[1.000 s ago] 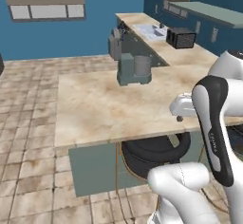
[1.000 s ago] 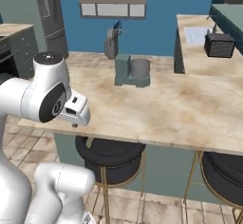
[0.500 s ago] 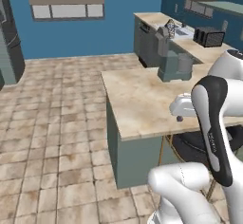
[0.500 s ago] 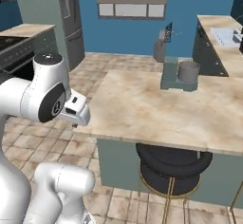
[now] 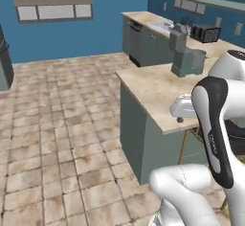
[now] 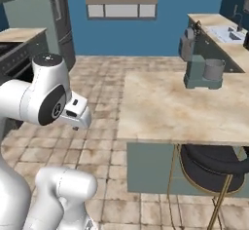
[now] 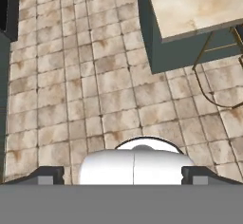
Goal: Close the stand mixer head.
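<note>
At island's far end — stand mixer head [image 6: 188, 39] tilted up | jaws — spread apart, holding nothing, over floor tiles [image 7: 95, 76]

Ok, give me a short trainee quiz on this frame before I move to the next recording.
1. True or false: the dark grey blocky mixer head is lowered over the grey cylindrical bowl.
2. The teal-green stand mixer stands on: A) the beige stone island counter; B) a shelf; C) a stool.
3. Fill in: the gripper looks down at the ___ floor.
Key: 1 false; 2 A; 3 tiled.
</note>
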